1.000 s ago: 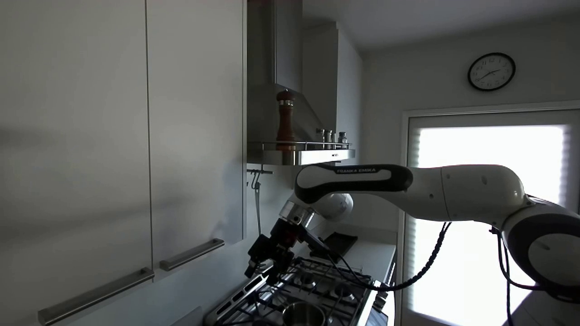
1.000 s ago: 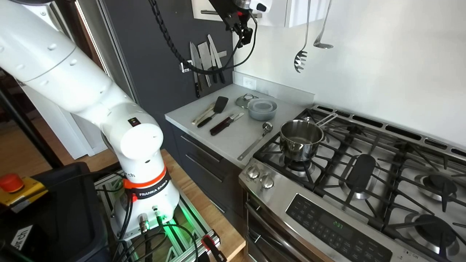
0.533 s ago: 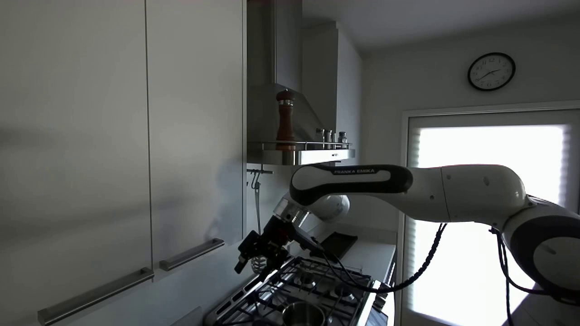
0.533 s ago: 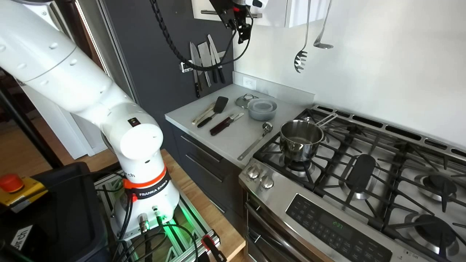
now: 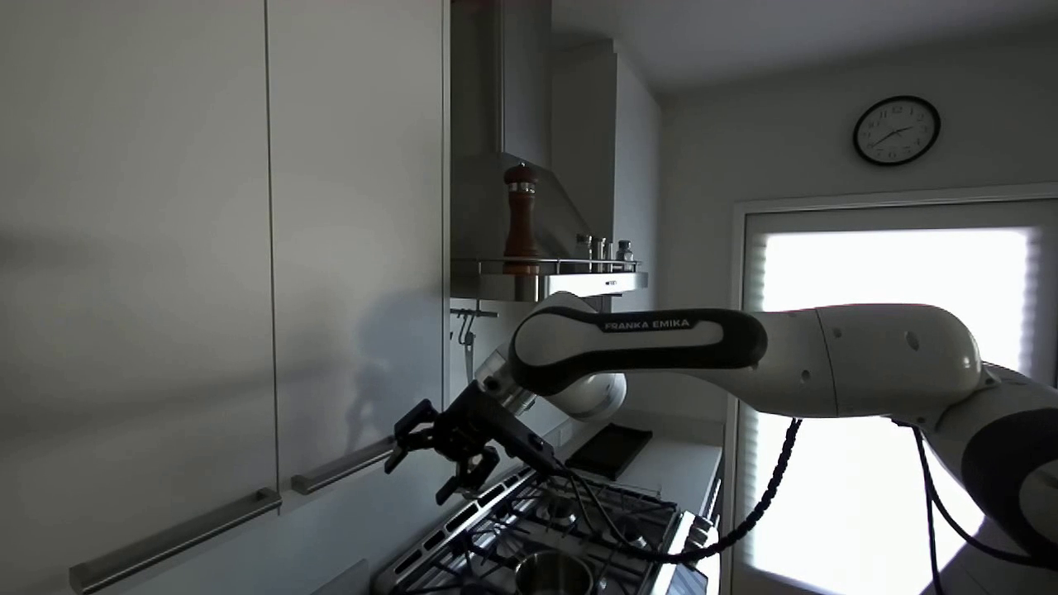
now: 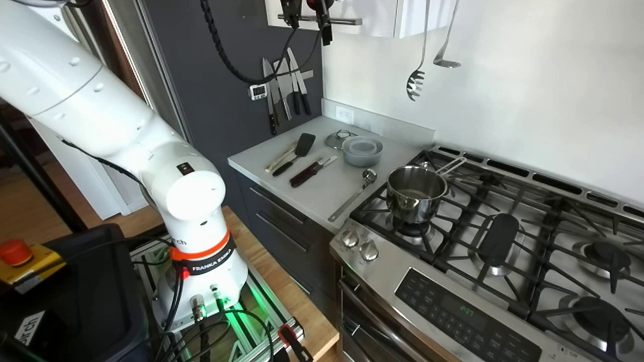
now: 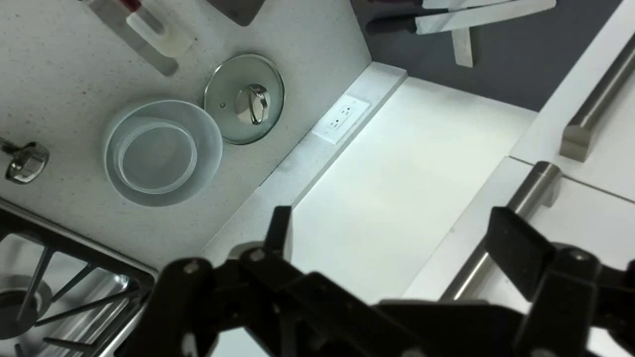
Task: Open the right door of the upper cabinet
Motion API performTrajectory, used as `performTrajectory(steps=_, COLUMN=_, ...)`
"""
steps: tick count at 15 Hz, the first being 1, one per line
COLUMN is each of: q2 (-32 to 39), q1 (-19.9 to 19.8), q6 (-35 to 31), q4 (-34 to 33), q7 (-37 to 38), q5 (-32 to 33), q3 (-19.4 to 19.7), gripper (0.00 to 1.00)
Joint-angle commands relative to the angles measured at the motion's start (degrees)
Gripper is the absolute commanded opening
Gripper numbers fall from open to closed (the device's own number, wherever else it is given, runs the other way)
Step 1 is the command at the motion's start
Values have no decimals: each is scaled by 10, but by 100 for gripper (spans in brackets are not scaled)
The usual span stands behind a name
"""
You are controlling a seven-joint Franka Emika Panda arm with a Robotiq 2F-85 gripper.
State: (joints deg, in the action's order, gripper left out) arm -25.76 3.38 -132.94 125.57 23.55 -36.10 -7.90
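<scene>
1. Two doors of the cabinet (image 5: 223, 231) stand closed in an exterior view: the right door (image 5: 359, 248) left of center, the left door (image 5: 132, 264) at far left. Below, the gripper (image 5: 415, 485) hangs by the right end of the right door's handle (image 5: 343, 467), jaws well parted. One tip overlaps the handle's end; contact cannot be told. The step in hand appears to be lining up for the grasp, with no pull begun.

2. At the top of the frame in an exterior view, the fingers (image 6: 326, 34) stand apart in front of the cabinet's lower edge, above the knives (image 6: 285, 88). The frame cuts off much of cabinet and gripper alike. A pot (image 6: 415, 203) sits on the stove (image 6: 382, 271), right of center, and should play no part in this job.

3. In the wrist view, one finger at lower right hides part of the handle; the other stands well apart at lower center, with nothing held between. The twin handle (image 7: 603, 96) shows at upper right, a lid (image 7: 230, 116) at upper left. The next move likely calls for a shift toward the frame's right until the handle lies between the fingers, then closing on it and drawing the door outward. Catching the twin handle would open the wrong door.
</scene>
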Motion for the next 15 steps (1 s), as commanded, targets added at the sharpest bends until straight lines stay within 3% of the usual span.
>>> performTrajectory(steps=1, q2=-20, q1=-1, q6=-31, q4=20, q7=83, q5=-9, q3=-15, gripper=100)
performTrajectory(steps=9, q2=4, q1=0, q6=-84, q4=2, q7=221, q5=7, q3=-55, gripper=100)
performTrajectory(steps=15, q2=44, q1=6, q6=-139, q4=-18, q7=260, q5=23, q3=-61, gripper=100)
